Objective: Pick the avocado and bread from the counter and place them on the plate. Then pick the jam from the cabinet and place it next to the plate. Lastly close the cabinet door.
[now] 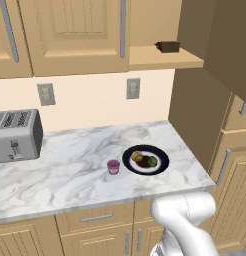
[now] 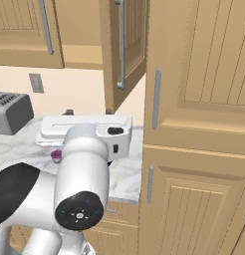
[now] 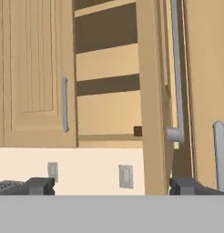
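A: End effector [image 3: 112, 185] first: its two dark fingertips [image 3: 39, 185] stand far apart at the bottom of the hand view, released, with nothing between them.

B: And the cabinet [image 3: 36, 73]?

A: It faces the end effector, straight ahead and above it. Its open door [image 3: 152, 95] is seen edge-on, just left of the right-hand fingertip, and the long silver bar handle [image 3: 176, 68] runs up the door's far side. I cannot tell whether a fingertip touches the door.

B: How does the cabinet look?

A: Light tan wood with panelled doors. The open bay shows bare shelves, and a dark brown box [image 1: 168, 47] sits on the lowest one.

B: The tabletop [image 1: 70, 170]?

A: White marble with grey veins, light wooden drawers below it, well under the end effector. A grey toaster [image 1: 16, 134] stands at its left end.

B: The plate [image 1: 145, 159]?

A: Round, dark navy with a white ring, near the front right edge of the tabletop. The bread [image 1: 137, 157], golden-tan and lumpy, lies on it, with the avocado [image 1: 152, 161], a small dark green ball, close beside it on the right.

B: The jam [image 1: 113, 167]?

A: A small purple-pink jar with a paler rim, upright on the tabletop just left of the plate and not touching it.

B: The arm [image 2: 79, 169]?

A: White with dark joints. In the right base view it rises from the lower left and its upper link lies level, reaching forward toward the open door.
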